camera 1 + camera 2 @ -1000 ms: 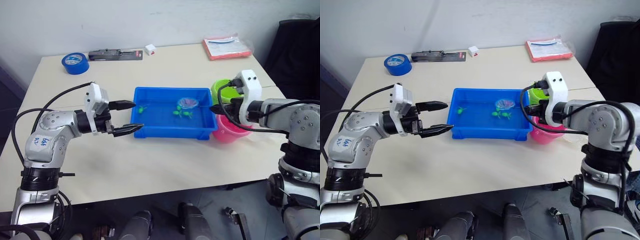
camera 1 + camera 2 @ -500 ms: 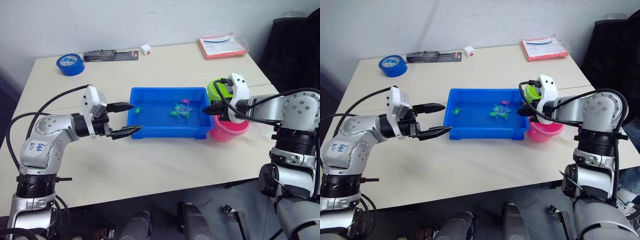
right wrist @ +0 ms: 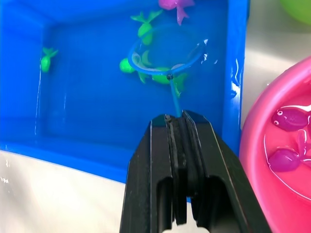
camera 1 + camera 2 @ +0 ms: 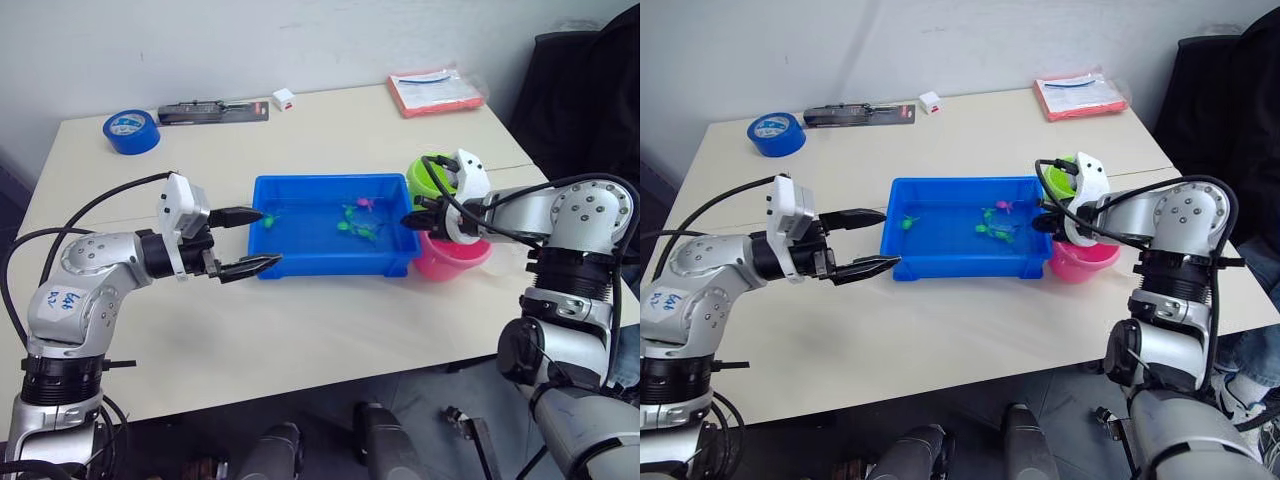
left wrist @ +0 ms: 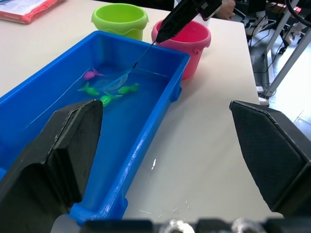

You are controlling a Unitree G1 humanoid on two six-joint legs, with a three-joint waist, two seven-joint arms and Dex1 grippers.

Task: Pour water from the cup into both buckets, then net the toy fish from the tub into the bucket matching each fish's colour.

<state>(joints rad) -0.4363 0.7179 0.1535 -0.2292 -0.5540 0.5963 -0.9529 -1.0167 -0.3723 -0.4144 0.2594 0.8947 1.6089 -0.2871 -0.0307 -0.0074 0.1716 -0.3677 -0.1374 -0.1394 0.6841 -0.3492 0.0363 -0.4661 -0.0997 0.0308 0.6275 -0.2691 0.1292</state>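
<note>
The blue tub (image 4: 330, 268) sits mid-table and holds water and toy fish: green ones (image 4: 352, 226) and a pink one (image 4: 365, 203). My right gripper (image 4: 410, 221) hovers over the tub's right end, shut on the thin handle of the net (image 3: 167, 56). The net's blue hoop lies in the water over a green fish (image 3: 160, 77). The lime green bucket (image 4: 425, 176) and the pink bucket (image 4: 452, 258) stand right of the tub. Pink fish (image 3: 286, 119) float in the pink bucket. My left gripper (image 4: 268, 238) is open at the tub's left end. The cup is just right of the pink bucket.
At the table's far side lie a blue tape roll (image 4: 130, 130), a black packaged tool (image 4: 212, 112), a small white box (image 4: 284, 98) and a red folder (image 4: 437, 92). A black chair (image 4: 590, 90) stands at the right.
The camera view has shifted. The net's hoop has gone down from just above the tub's right side into the water among the green fish. My left gripper stays open in place.
</note>
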